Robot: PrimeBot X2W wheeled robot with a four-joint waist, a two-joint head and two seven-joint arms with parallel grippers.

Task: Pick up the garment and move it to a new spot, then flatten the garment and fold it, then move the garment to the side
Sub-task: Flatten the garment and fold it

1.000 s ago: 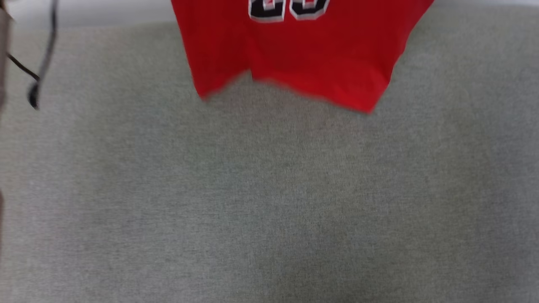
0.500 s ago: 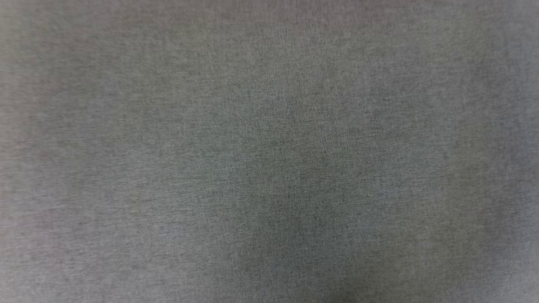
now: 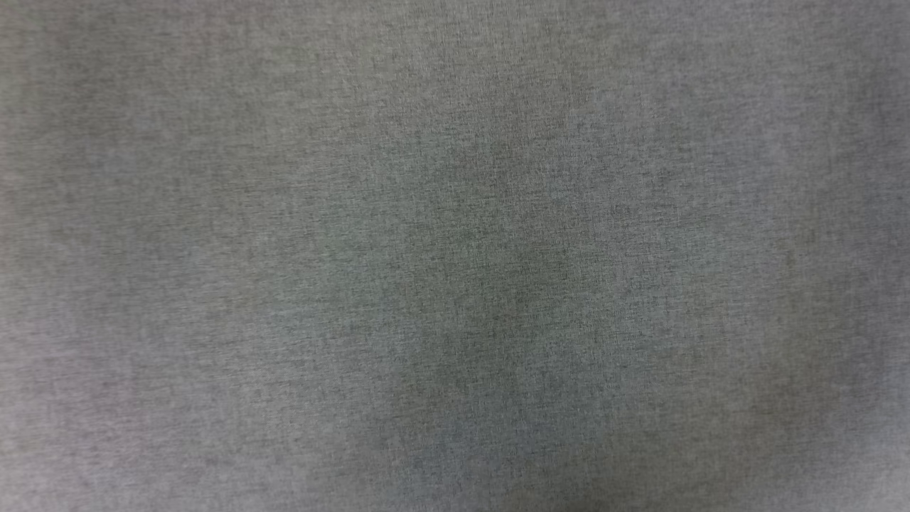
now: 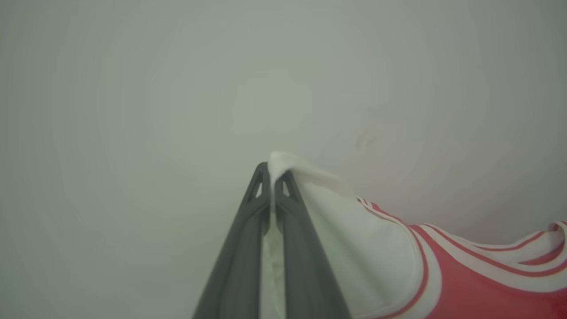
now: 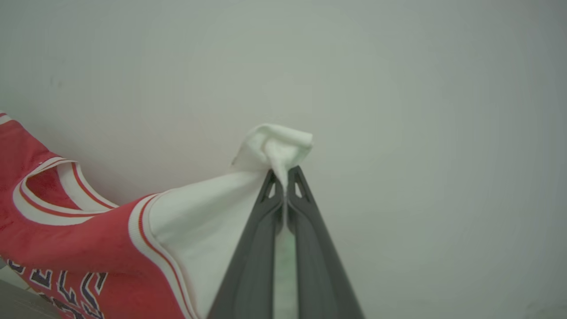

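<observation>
Right at the tips of the left tool [image 4: 271,177], the two long dark grey fingers are pressed together with a pinch of white cloth caught between them. So it's clamped on the garment [image 4: 460,288], a red jersey-style shirt with white short sleeves and red-white striped trim. A little nub of white pokes out past the fingertips. From there, in the left wrist view, the white sleeve runs off right and down to a striped band, then the red body fills the bottom right corner.

Same deal on the other side: the right tool [image 5: 283,179] has its dark fingers closed tight on a bunched knot of white sleeve fabric that puffs out just beyond the tips. In the right wrist view the sleeve stretches left to the striped seam and then the red chest. The striped neckline is open at far left, and there are bits of black, white-outlined lettering at the bottom left.

So the shirt is held by a sleeve at each end, with a plain pale wall [image 4: 177,88] behind it. Can't tell if any of it touches anything below. Head view looks down on a grey woven surface [image 3: 455,256], slightly blurry, darker near the middle.
</observation>
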